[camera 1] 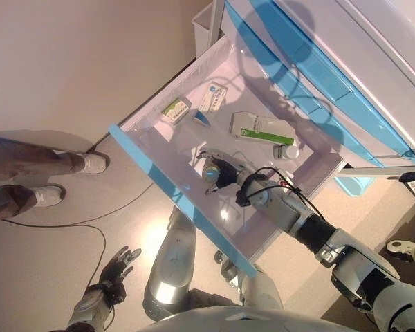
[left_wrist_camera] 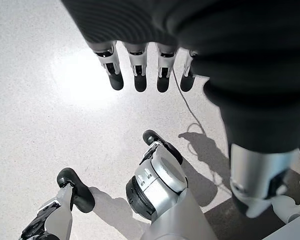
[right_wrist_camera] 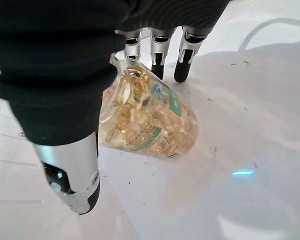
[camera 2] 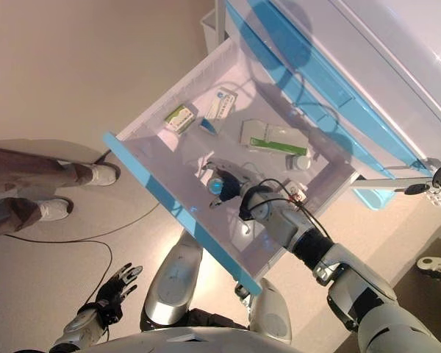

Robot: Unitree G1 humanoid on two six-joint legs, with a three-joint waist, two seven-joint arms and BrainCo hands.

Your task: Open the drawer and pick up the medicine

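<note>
The white drawer with a blue front (camera 1: 167, 196) stands pulled out of the cabinet (camera 1: 346, 69). My right hand (camera 1: 225, 171) is inside it, low over the drawer floor. A clear bottle of yellow capsules (right_wrist_camera: 150, 120) lies between its straight fingers (right_wrist_camera: 184, 55) and its thumb (right_wrist_camera: 72, 170), against the palm; its cap shows in the left eye view (camera 1: 209, 173). Other medicine lies further in: a green-white box (camera 1: 175, 109), a blue-white box (camera 1: 213, 97), a long green-white box (camera 1: 261, 128) and a small white bottle (camera 1: 288, 151). My left hand (camera 1: 117, 266) hangs open over the floor.
A person's legs and white shoes (camera 1: 90, 163) are on the floor left of the drawer. A white bin (camera 1: 204, 28) stands by the cabinet's far corner. A closed blue drawer front (camera 1: 311, 76) runs above the open one.
</note>
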